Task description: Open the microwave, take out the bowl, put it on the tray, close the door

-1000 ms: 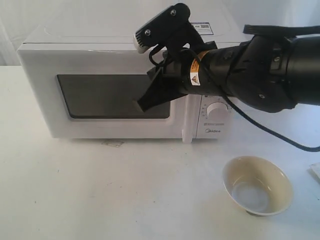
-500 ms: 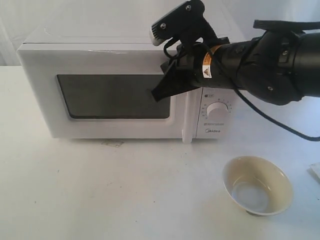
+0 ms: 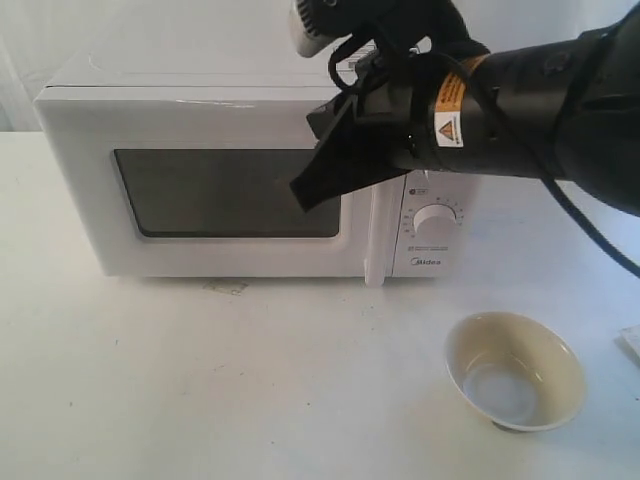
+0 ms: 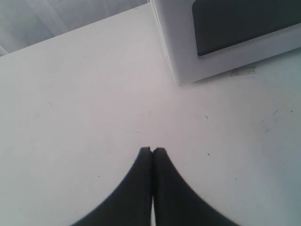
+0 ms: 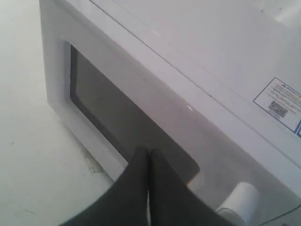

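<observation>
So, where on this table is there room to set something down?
The table in front of the microwave, left of the bowl, is bare but for a small scrap. Crowded: the right gripper before the door.

This looks like a robot test lab: a plain white table (image 3: 200,400) backed by a white curtain (image 3: 15,70) on the far side. A microwave (image 3: 90,200) and a bowl (image 3: 515,370) stand on it, and a black robot arm (image 3: 540,110) bearing a warning sticker (image 3: 444,128) reaches in from the right.
</observation>
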### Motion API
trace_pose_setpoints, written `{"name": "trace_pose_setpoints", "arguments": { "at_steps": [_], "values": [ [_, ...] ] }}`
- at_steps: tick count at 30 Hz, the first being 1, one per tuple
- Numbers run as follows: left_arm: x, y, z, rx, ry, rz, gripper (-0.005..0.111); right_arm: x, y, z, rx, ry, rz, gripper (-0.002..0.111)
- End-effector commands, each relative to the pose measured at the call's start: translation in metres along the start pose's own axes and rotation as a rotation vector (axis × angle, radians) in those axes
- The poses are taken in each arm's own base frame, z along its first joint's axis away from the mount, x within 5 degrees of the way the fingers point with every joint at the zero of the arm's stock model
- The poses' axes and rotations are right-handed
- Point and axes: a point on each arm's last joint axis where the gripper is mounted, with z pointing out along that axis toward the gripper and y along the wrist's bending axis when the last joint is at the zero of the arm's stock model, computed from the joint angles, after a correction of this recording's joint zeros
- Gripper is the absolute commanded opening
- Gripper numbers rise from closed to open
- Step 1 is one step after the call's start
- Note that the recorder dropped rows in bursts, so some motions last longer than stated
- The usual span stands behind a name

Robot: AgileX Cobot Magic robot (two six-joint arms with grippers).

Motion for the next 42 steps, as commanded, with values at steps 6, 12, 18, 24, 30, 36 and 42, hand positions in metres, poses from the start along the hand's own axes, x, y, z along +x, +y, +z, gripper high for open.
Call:
{"name": "trace_pose_setpoints", "arguments": {
  "at_steps": [6, 12, 18, 24, 30, 36, 42],
  "values": [
    [0.001, -0.001, 0.000, 0.004, -0.002, -0.009, 0.000, 0.028, -0.022, -0.054, 0.181, 0.267, 0.003, 0.000],
    [0.001, -0.001, 0.000, 0.004, -0.002, -0.009, 0.000, 0.046, -0.020, -0.090, 0.129, -0.026, 0.009, 0.000],
    [0.001, -0.001, 0.000, 0.005, 0.000, -0.009, 0.000, 0.106, -0.009, -0.142, 0.138, -0.177, 0.162, 0.000],
    [0.001, -0.001, 0.000, 0.005, 0.000, -0.009, 0.000, 0.164, -0.004, -0.174, 0.320, -0.442, 0.185, 0.000],
    [0.001, -0.001, 0.000, 0.005, 0.000, -0.009, 0.000, 0.205, 0.003, -0.174, 0.438, -0.476, 0.204, 0.000],
    [0.001, -0.001, 0.000, 0.005, 0.000, -0.009, 0.000, 0.210, 0.004, -0.172, 0.439, -0.461, 0.216, 0.000],
    [0.001, -0.001, 0.000, 0.005, 0.000, -0.009, 0.000, 0.213, 0.000, -0.174, 0.478, -0.453, 0.299, 0.000]
  ]
}}
